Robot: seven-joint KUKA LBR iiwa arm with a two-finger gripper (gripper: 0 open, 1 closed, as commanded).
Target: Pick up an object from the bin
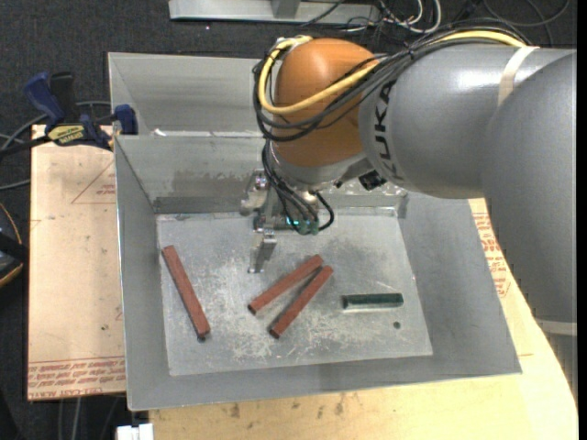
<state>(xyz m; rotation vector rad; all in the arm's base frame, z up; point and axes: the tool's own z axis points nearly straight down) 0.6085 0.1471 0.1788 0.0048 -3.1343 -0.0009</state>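
Note:
My gripper (pixel 260 261) hangs over the middle of the bin floor, below the orange cover, with one thin finger pointing down. Just right of its tip and a little nearer the front lie two reddish-brown sticks side by side, the upper stick (pixel 285 285) and the lower stick (pixel 301 301), both slanting up to the right. The fingertip stands a short way left of their upper ends and touches neither. Nothing shows between the fingers.
A third reddish-brown stick (pixel 185 291) lies slanted at the left of the bin floor. A short dark green bar (pixel 372 301) lies at the right. The arm and its orange cover hide the back middle of the bin.

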